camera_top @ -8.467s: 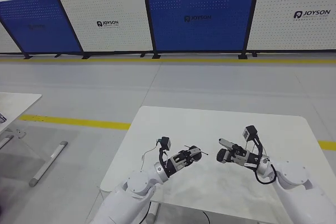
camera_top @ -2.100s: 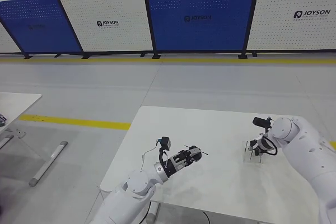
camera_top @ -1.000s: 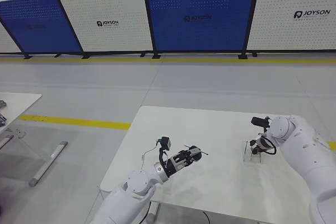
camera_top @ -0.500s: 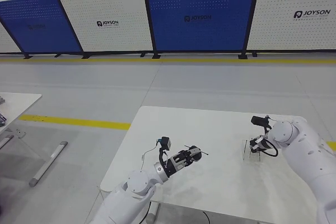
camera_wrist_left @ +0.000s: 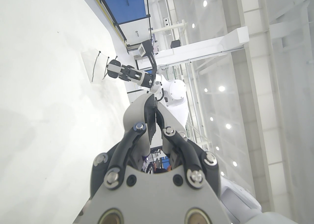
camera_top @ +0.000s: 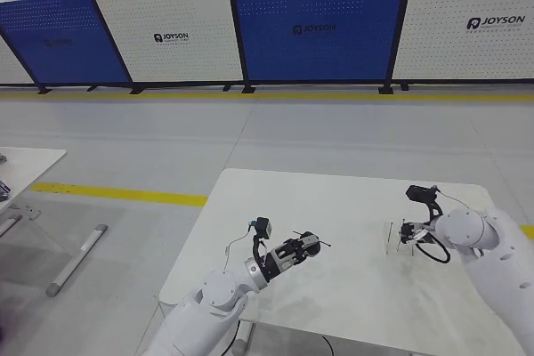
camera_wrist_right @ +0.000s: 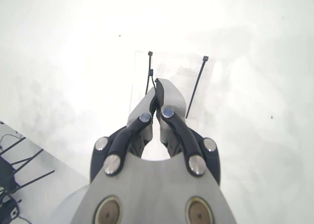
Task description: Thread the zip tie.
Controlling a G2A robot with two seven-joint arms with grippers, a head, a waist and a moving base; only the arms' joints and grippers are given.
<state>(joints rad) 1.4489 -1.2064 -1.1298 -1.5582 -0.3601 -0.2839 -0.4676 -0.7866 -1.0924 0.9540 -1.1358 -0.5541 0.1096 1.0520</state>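
Observation:
A small clear plate (camera_top: 399, 242) lies toward the right side of the white table (camera_top: 338, 200) with black zip ties on it. My right gripper (camera_wrist_right: 157, 88) is down at this plate (camera_wrist_right: 171, 68), shut on the strap of one zip tie (camera_wrist_right: 155, 82) that runs up between its fingers. A second zip tie (camera_wrist_right: 148, 68) lies just beside it and a third zip tie (camera_wrist_right: 196, 85) lies apart on the plate's other half. My left gripper (camera_wrist_left: 152, 106) is shut, held above the table's near left part (camera_top: 310, 242), well away from the plate.
The table's near edge runs just under the left arm. Another white table (camera_top: 13, 169) stands far off at the left. A yellow floor line (camera_top: 116, 193) and blue and white panels (camera_top: 316, 40) lie beyond.
The right arm's elbow has swung toward the near edge while its gripper stays at the plate. The left arm has not moved.

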